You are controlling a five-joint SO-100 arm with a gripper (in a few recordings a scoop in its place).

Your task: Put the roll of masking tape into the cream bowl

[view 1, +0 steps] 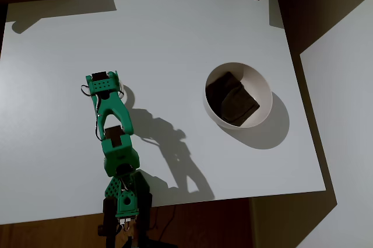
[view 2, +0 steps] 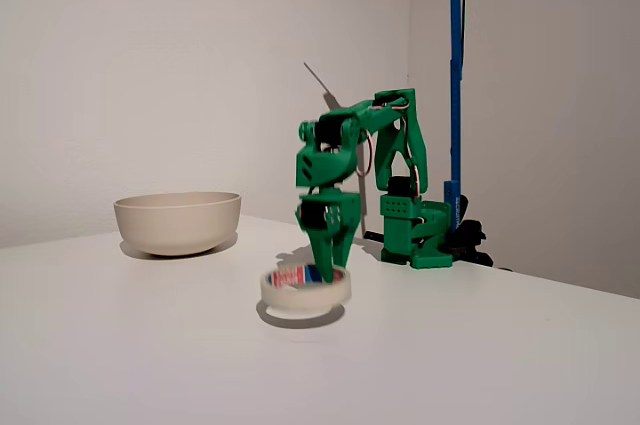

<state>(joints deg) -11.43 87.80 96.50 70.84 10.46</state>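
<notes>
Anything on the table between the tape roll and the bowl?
No. In the fixed view, bare white table separates the roll of masking tape from the cream bowl.

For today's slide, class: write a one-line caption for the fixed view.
Green arm's gripper reaches down into the tape roll on the white table, cream bowl waiting behind.

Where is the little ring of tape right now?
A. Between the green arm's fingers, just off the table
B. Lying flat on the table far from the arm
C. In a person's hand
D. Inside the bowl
A: in the fixed view the roll of masking tape sits tilted at the tips of the gripper, with its shadow on the table beneath, and the cream bowl stands apart to the left.
</notes>
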